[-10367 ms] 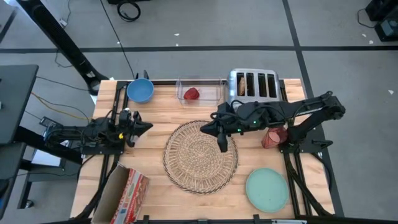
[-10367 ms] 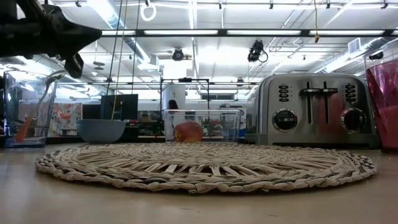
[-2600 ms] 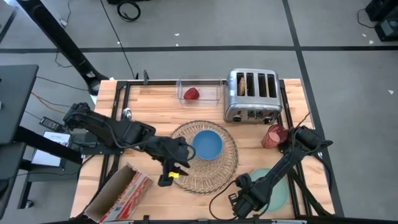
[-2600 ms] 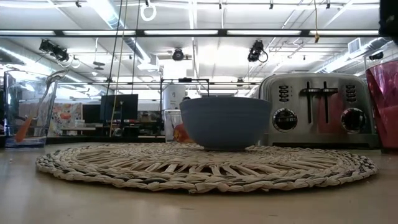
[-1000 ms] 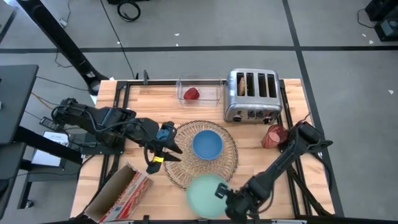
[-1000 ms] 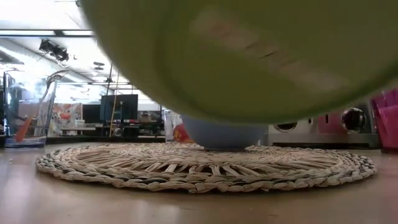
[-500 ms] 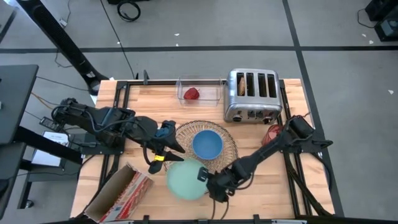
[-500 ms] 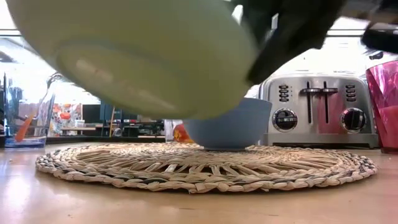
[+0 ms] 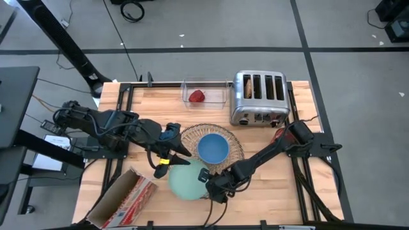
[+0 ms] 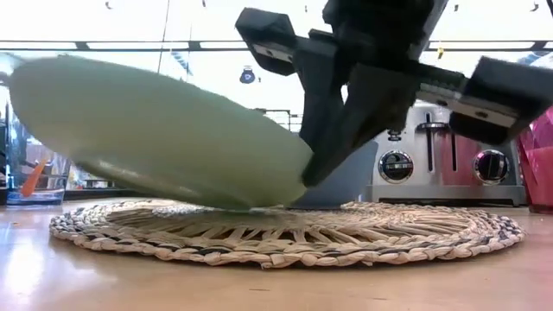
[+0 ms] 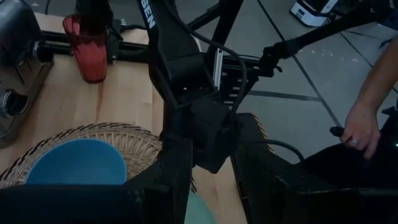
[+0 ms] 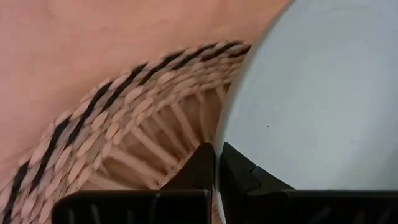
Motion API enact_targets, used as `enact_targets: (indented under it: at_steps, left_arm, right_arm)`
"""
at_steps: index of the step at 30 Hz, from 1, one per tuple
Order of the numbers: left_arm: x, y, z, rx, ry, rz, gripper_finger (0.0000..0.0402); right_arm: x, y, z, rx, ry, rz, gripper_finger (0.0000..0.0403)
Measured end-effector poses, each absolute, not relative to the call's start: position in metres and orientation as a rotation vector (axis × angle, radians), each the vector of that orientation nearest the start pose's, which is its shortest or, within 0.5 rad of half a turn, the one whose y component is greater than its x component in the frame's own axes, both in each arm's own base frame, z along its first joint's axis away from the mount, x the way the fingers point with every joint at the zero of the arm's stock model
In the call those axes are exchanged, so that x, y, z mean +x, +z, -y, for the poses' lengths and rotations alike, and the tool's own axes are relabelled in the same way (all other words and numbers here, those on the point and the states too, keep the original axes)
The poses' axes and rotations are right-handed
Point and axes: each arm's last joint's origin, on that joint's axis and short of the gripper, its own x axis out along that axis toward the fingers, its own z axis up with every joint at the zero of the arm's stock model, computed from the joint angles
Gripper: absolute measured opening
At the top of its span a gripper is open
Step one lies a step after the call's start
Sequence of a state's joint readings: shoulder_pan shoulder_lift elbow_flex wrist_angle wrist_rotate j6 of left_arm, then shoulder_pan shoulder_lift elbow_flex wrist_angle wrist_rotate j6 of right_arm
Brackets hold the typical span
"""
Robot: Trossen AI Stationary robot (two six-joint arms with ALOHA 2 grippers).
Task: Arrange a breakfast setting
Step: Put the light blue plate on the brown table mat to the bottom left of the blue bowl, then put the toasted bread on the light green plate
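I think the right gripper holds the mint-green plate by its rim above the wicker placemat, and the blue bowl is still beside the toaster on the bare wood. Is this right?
Not quite. The blue bowl stands on the wicker placemat, not on bare wood; the high view shows it. The rest holds: the right gripper grips the mint-green plate by its rim, tilted over the placemat's near edge.

grey floor (image 9: pixel 211 25), wooden table (image 9: pixel 160 102), ceiling strip lights (image 10: pixel 130 45)

No full word can be read; only cut-off white letters on the right arm (image 11: pixel 163 25).
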State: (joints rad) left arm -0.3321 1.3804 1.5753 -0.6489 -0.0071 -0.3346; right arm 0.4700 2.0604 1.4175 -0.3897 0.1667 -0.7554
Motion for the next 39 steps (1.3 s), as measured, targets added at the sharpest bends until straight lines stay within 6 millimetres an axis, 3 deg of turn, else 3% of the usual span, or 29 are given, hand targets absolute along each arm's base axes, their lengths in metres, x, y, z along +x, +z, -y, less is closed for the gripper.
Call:
enact_targets:
  at_steps: [6,17,24,28,32,39]
  left_arm:
    - [0.270,0.427,0.093,-0.252,-0.240,-0.496,0.0137]
    - [0.270,0.427,0.093,-0.271,-0.236,-0.499,0.0137]
    - [0.268,0.428,0.094,-0.271,-0.241,-0.496,0.0137]
    - [0.268,0.428,0.093,-0.271,-0.241,-0.495,0.0137]
    - [0.268,0.428,0.093,-0.266,-0.240,-0.499,0.0137]
    - [0.273,0.429,0.079,-0.205,-0.208,-0.474,0.0137]
  right_arm:
    - [0.382,0.155,-0.188,-0.983,0.634,-0.856,0.0025]
    - [0.384,0.157,-0.188,-0.952,0.607,-0.835,0.0085]
    - [0.376,0.177,-0.196,-0.950,0.576,-0.797,0.0116]
    - [0.365,0.204,-0.196,-0.865,0.471,-0.789,0.0124]
    - [0.348,0.249,-0.187,-0.619,0.275,-0.752,0.0123]
    - [0.311,0.316,-0.129,-0.235,-0.189,-0.726,0.0126]
